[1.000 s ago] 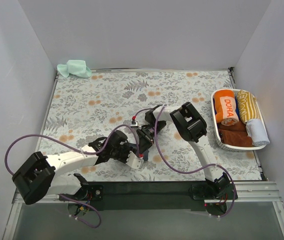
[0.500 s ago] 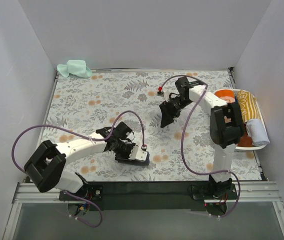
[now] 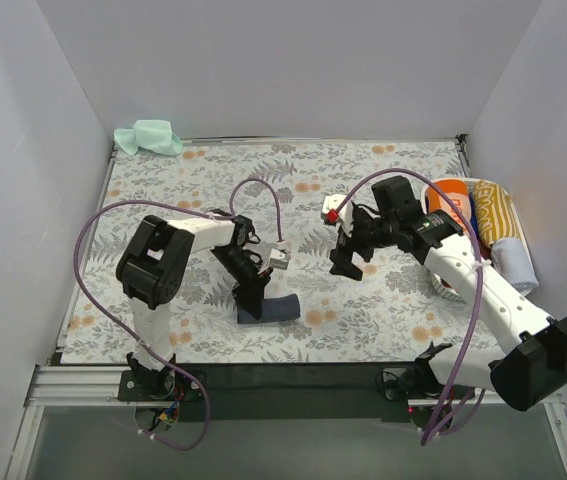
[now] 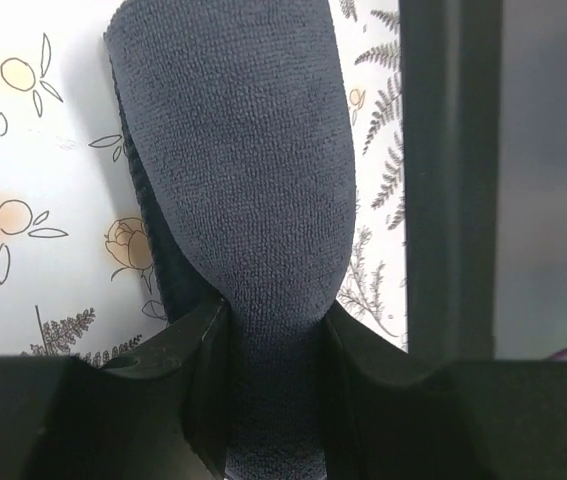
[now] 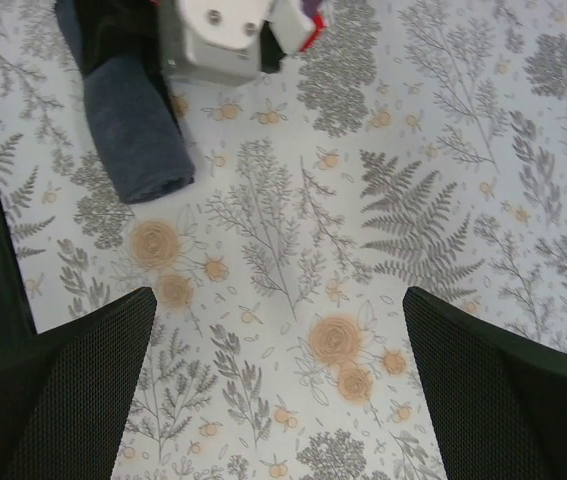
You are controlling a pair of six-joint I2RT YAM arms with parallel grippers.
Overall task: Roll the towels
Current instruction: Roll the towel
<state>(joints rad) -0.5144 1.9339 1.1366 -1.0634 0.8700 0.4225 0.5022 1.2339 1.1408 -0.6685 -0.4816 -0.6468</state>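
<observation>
Floral table covering (image 3: 263, 190) carries a white basket (image 3: 437, 282) at its right edge. Rolled navy towel (image 3: 281, 310) lies well left of the basket, one end pinched by the left gripper (image 4: 275, 340). Crumpled mint towel (image 3: 149, 137) lies farthest from the basket. Right gripper (image 5: 278, 300) hangs between basket and roll, fingers wide apart, empty.

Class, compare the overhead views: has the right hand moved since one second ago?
Yes. The right hand has shifted right, closer to the white basket.
</observation>
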